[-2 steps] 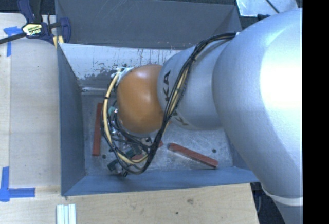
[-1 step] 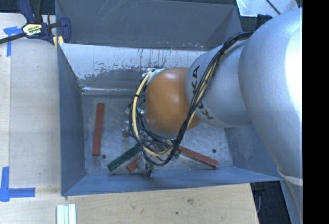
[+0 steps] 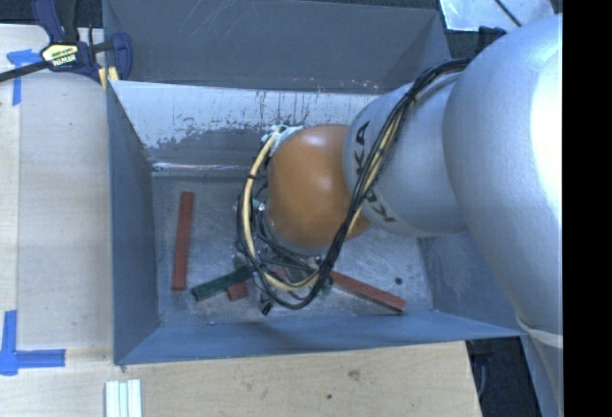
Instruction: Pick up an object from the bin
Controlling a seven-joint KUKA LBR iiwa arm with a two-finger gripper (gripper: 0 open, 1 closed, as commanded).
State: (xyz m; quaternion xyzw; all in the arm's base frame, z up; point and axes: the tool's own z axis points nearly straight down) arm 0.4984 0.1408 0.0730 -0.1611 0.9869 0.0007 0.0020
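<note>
My gripper [image 3: 274,268] is low in the bin near its front wall, mostly hidden under the arm's orange cover and cables. A dark green stick [image 3: 216,289] lies flat just to its left, one end running under the gripper. A small brown piece [image 3: 237,293] sits beside that stick. To the right, a red-brown stick [image 3: 370,293] lies along the front wall, its left end hidden beneath the gripper.
Another red-brown stick [image 3: 182,240] lies lengthwise near the bin's left wall, well apart from the gripper. The thick arm covers the right half of the bin. Bare floor shows at the back left.
</note>
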